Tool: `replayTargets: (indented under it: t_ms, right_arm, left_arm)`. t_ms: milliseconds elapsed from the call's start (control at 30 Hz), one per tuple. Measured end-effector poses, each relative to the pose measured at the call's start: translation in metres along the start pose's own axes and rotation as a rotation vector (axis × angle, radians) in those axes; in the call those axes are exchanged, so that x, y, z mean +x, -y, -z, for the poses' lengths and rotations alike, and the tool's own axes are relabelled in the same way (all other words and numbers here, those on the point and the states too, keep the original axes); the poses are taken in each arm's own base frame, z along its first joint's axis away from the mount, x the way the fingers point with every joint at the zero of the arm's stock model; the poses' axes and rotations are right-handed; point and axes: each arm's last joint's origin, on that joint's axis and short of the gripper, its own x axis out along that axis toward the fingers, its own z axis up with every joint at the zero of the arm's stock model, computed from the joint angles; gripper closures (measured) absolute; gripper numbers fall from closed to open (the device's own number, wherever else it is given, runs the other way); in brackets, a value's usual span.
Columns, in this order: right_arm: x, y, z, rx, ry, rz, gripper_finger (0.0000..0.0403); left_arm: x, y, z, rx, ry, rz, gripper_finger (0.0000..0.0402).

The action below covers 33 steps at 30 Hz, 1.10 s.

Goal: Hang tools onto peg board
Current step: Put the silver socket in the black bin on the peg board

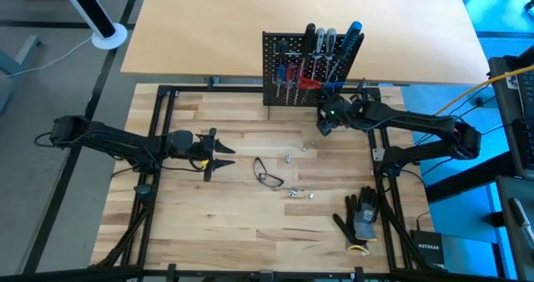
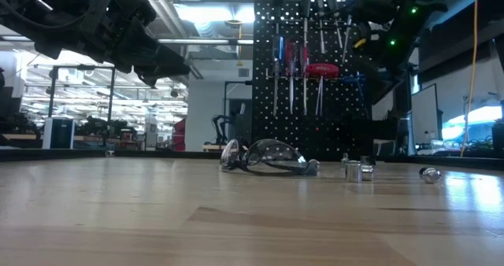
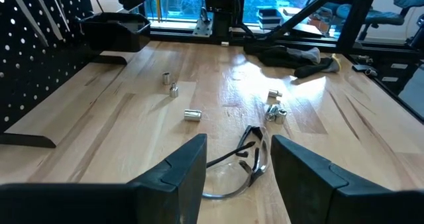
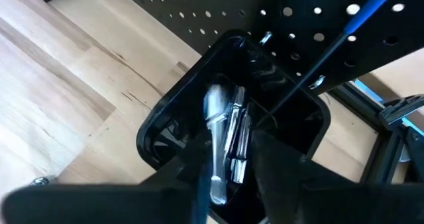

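Safety glasses (image 1: 269, 174) lying mid-counter (image 1: 250, 224) nearest, left claw (image 1: 219, 153) open just left of them, right claw (image 4: 228, 161) opening over metal shafts (image 4: 225, 141) in small black cup (image 4: 165, 134), tools (image 1: 321, 57) hanging on far peg board (image 1: 288, 52)

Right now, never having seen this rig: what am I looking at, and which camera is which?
Two dark robot arms work at a wooden table. One picture looks straight down, one looks level across the tabletop, and one camera sits on each wrist. The left gripper hovers mid-table, jaws open, holding nothing, aimed at the safety glasses. The right gripper is over a small black cup of metal bits at the peg board foot; screwdrivers hang on the board. Loose metal pieces and black gloves also lie on the table.
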Motion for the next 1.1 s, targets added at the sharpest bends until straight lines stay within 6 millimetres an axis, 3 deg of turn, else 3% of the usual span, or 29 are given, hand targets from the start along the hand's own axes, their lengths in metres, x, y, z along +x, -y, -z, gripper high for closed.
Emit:
replayTargets:
  t_ms: [233,400,600,833,1100]
  right_arm:
    - [0.000,-0.001,0.001,0.007,-0.024,-0.044,0.0242]
    - [-0.003,-0.010,0.008,0.054,-0.139,-0.245,0.0238]
    - [-0.016,-0.026,0.023,0.081,-0.236,-0.294,0.0238]
    - [-0.034,-0.055,0.032,0.108,-0.147,-0.330,0.0237]
    - [-0.042,-0.078,0.047,0.205,-0.011,-0.185,0.0237]
  left_arm:
    - [0.000,0.000,0.000,-0.001,-0.001,0.002,0.0243]
    - [0.000,0.000,0.000,-0.002,-0.001,0.002,0.0243]
    - [0.000,0.000,0.000,-0.015,-0.003,0.002,0.0243]
    - [0.000,0.000,0.000,-0.021,-0.003,0.002,0.0243]
    - [0.000,0.000,0.000,-0.022,-0.002,0.001,0.0243]
